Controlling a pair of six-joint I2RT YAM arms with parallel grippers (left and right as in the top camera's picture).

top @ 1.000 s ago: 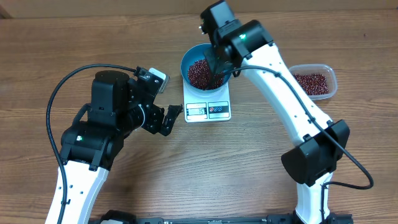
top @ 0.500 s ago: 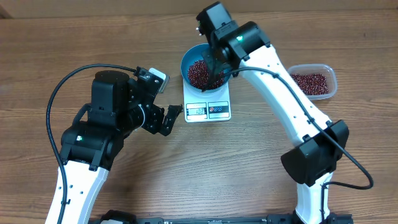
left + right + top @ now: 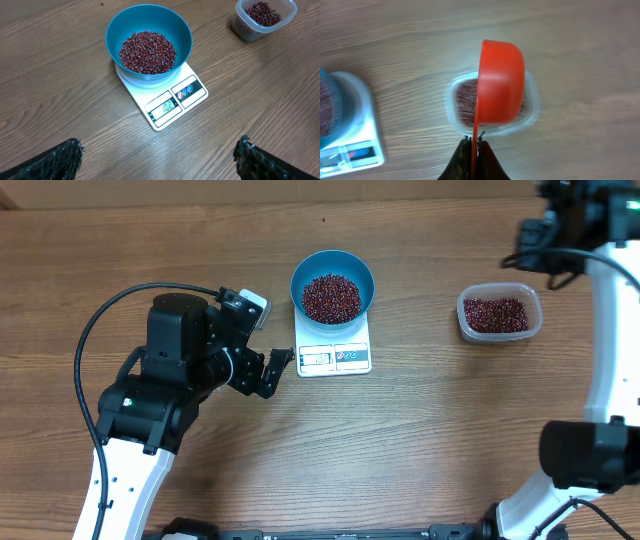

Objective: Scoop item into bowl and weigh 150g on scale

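1. Right now the right claw (image 3: 472,146) is clenched on the thin handle of an orange scoop (image 3: 501,75), which hangs above the clear tub (image 3: 536,308) of spare beans (image 3: 497,313). The wrist view is blurred, so I cannot tell whether the scoop is loaded.
2. If it dips off-centre, the scoop could catch the tub's rim. The tub looks light, so it might slide or tip and scatter beans over the counter (image 3: 420,440).
3. A grip on so narrow a handle may let a full scoop twist, dribbling beans on the way across to the bowl (image 3: 299,272).
4. The bowl sits on the scale (image 3: 356,338) with a maroon heap of beans (image 3: 331,297) inside. The display (image 3: 165,106) appears to read a little over a hundred, so a whole scoop tipped at once would likely overshoot. Pouring in a trickle seems safer.
5. Knocking the bowl with the scoop could shift it on the platform and upset the reading.
6. The left claw (image 3: 275,368) is released and empty, high above the table, well clear of the scale. A level drift towards the scale would pass well above it.
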